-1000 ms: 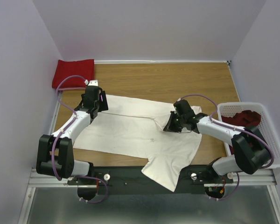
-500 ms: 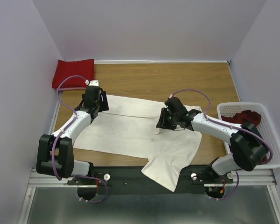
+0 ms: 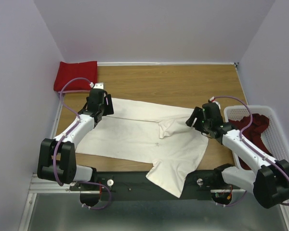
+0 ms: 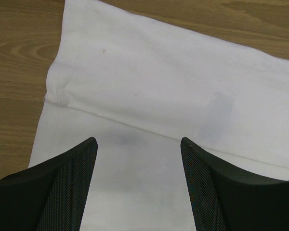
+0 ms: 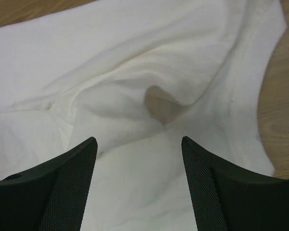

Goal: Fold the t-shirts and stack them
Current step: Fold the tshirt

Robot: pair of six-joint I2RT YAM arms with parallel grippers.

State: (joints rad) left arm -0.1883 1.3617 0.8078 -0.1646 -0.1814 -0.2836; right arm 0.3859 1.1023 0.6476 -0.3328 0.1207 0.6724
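The right gripper [image 3: 192, 120] is standing with its jaws spread and holding nothing. A second ago it was pinched shut on the cream-white t-shirt [image 3: 130, 137] near the shirt's middle. Since then it has dragged the cloth leftward, let go and drawn back toward the white lattice basket [image 3: 278, 139]. A rumpled fold [image 3: 169, 126] is now lying just ahead of its fingertips, and the right wrist view shows it puckered up beyond the open fingers [image 5: 72, 183].

The left gripper [image 3: 104, 103] is hovering where it was, jaws spread as before, over the shirt's far left corner on the tabletop [image 3: 183, 82]. A folded bright red t-shirt [image 3: 76, 74] is lying beyond it in the far corner. A dark red t-shirt [image 3: 253, 124] is sitting in the basket beside the right arm.
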